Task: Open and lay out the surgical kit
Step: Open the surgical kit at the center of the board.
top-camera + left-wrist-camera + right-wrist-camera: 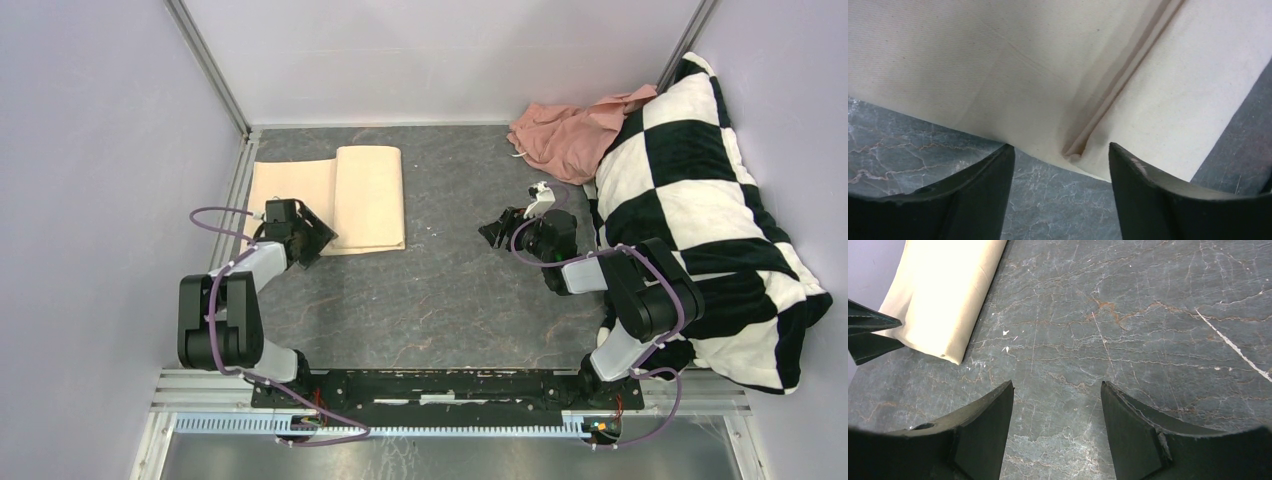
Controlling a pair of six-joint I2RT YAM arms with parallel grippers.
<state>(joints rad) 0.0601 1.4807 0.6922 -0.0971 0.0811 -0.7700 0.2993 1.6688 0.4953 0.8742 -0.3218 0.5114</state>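
Grey marbled stone forms the desk (450, 300), hard and smooth with pale veining. It lies bare directly under the right jaws.

Black-and-white chequered pillow (700, 200): soft, bulky, slumped against the wall just to the outer side of the right jaws. It plays no part in the task.

Surgical kit: the beige cloth wrap (345, 195) lies flat on the desk straight ahead of the left jaws and well apart from the right jaws, on their inner side. It is a fine matt weave. One flap lies spread on the outer side of the left jaws, while a thicker folded panel sits on their inner side. The wrap is judged part-opened. No tray or instruments are visible, so they are presumably still under the folded panel.

Pink cloth (565, 130): crumpled and loose, beyond the right jaws against the pillow.

Fold ridge (1118, 85): a narrow raised crease running away from the left jaws, its rounded near end level with their tips and centred in the gap.

Left jaws: apart, straddling the end of the ridge with the cloth not pinched. The position is judged a line-up to grip the wrap's near edge.

Right jaws: apart, empty, hovering over bare desk.
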